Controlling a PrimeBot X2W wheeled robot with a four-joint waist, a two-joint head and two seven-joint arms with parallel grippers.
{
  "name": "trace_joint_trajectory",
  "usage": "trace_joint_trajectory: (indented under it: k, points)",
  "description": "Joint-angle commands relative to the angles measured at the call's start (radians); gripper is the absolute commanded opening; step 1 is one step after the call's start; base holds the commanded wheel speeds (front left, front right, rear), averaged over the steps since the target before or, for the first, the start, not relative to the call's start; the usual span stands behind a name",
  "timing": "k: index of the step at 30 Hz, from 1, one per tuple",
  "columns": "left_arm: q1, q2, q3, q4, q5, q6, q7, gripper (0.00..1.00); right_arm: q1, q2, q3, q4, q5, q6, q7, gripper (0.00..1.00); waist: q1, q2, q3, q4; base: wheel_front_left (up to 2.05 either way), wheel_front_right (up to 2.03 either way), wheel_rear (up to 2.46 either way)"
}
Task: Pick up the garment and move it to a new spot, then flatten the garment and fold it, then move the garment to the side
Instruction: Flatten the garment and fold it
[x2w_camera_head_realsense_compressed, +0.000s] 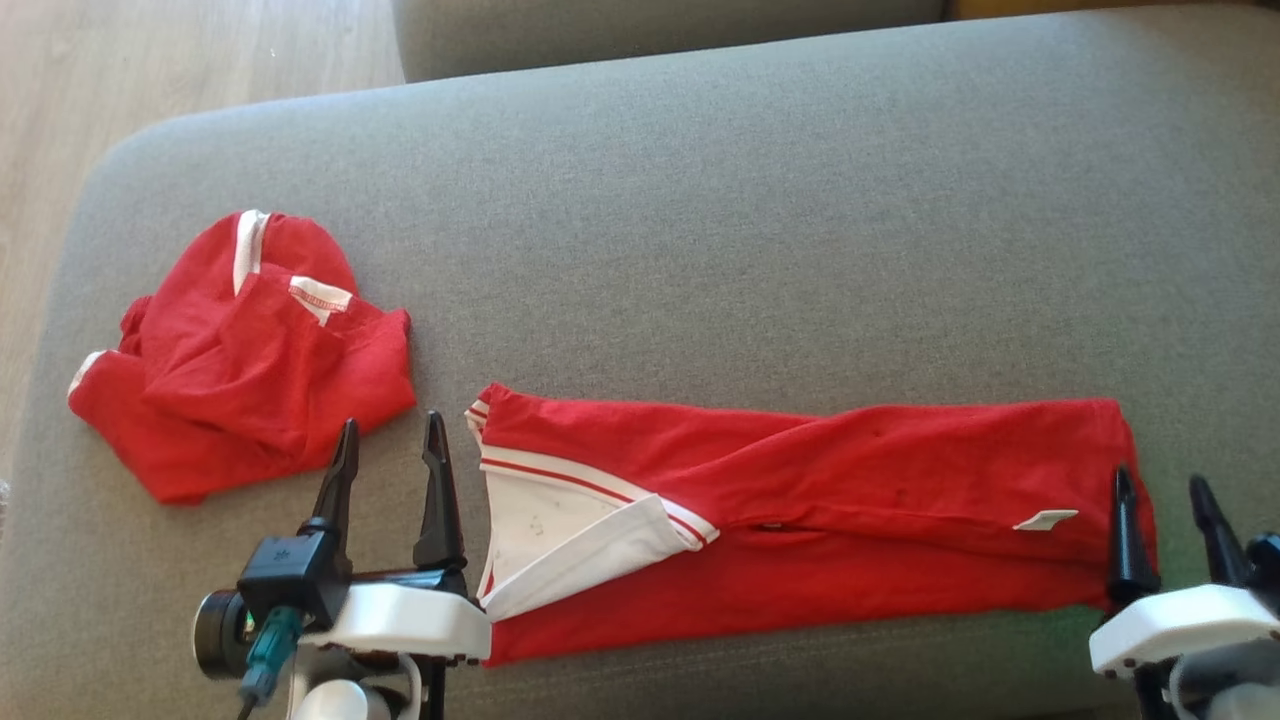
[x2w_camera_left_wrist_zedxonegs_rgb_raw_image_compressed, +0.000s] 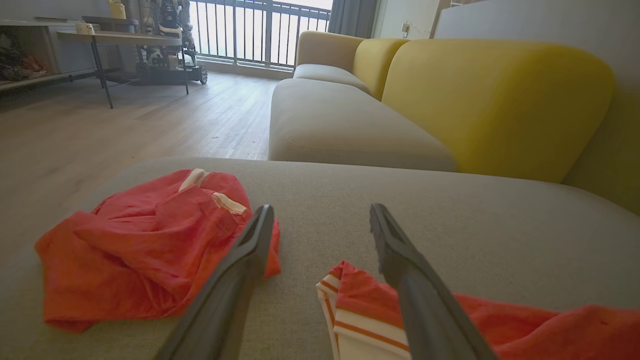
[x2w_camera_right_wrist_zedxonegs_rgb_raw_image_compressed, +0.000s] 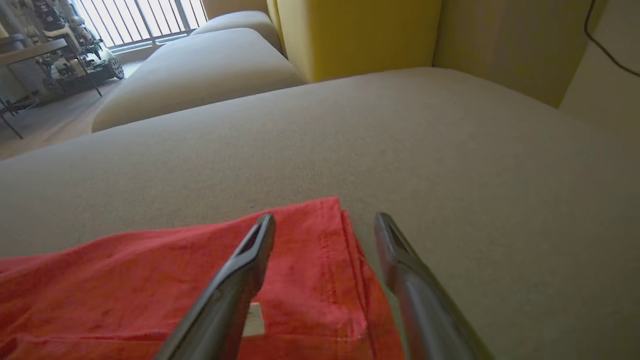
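Nearest the robot, the left tool (x2w_camera_head_realsense_compressed: 390, 422) and the right tool (x2w_camera_head_realsense_compressed: 1160, 477) both point away from it over a grey sofa seat (x2w_camera_head_realsense_compressed: 750, 250), and each has its 2 dark fingers spread wide with nothing between them. The folded garment (x2w_camera_head_realsense_compressed: 850, 470), a long red strip, lies flat across the near part of the seat between the 2 tools. Its white collar (x2w_camera_head_realsense_compressed: 560, 540) with red stripes is at the end by the left tool, and a small white tag (x2w_camera_head_realsense_compressed: 1045, 519) sits near the end by the right tool. In the left wrist view the left tool (x2w_camera_left_wrist_zedxonegs_rgb_raw_image_compressed: 321, 207) is above bare cushion beside the striped collar end of the folded garment (x2w_camera_left_wrist_zedxonegs_rgb_raw_image_compressed: 550, 325). In the right wrist view the right tool (x2w_camera_right_wrist_zedxonegs_rgb_raw_image_compressed: 325, 217) straddles the hemmed end of the folded garment (x2w_camera_right_wrist_zedxonegs_rgb_raw_image_compressed: 125, 280), 1 finger over red cloth and 1 over the seat. Whether either tool touches the cloth cannot be told. Further left, apart from the strip, a crumpled garment (x2w_camera_head_realsense_compressed: 250, 360), red with white trim, sits in a heap near the seat's rounded corner. Beyond the seat is a second grey cushion (x2w_camera_left_wrist_zedxonegs_rgb_raw_image_compressed: 340, 125), then yellow backrests (x2w_camera_left_wrist_zedxonegs_rgb_raw_image_compressed: 495, 100), a wooden floor (x2w_camera_left_wrist_zedxonegs_rgb_raw_image_compressed: 125, 130) and a railing (x2w_camera_left_wrist_zedxonegs_rgb_raw_image_compressed: 260, 30) at the far end of the room.
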Motion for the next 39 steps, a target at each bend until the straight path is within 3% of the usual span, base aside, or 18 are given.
trace_joint_trajectory:
  k: [1,6,12,24,37,39]
  points:
    - [-0.034,-0.003,0.028,-0.029,0.001,0.001,-0.005,1.0,-0.058,-0.005,0.004,0.021,0.034,0.0,0.009,1.0,0.0,0.0,0.008,-0.003,0.0,0.0,0.0]
    - [-0.046,-0.003,0.023,-0.047,0.0,-0.006,-0.005,1.0,-0.119,-0.004,-0.039,0.131,0.054,0.0,0.037,1.0,0.0,0.0,0.032,-0.009,0.0,0.0,0.0]
    - [-0.071,-0.003,0.024,-0.066,0.002,-0.01,-0.005,1.0,-0.176,-0.004,-0.067,0.216,-0.002,0.0,0.066,1.0,0.0,0.0,0.063,-0.009,0.0,0.0,0.0]
    - [-0.09,-0.003,0.038,-0.087,-0.001,-0.018,-0.005,1.0,-0.23,-0.004,-0.116,0.312,-0.07,0.0,0.068,1.0,0.0,0.0,0.08,-0.002,0.0,0.0,0.0]
    - [-0.098,-0.003,0.048,-0.089,0.005,-0.02,-0.005,1.0,-0.269,-0.004,-0.101,0.391,-0.08,0.0,0.068,1.0,0.0,0.0,0.09,-0.002,0.0,0.0,0.0]
    - [-0.098,-0.003,0.05,-0.088,0.006,-0.02,-0.005,1.0,-0.27,-0.004,-0.096,0.397,-0.079,0.0,0.064,0.65,0.0,0.0,0.088,-0.003,0.0,0.0,0.0]
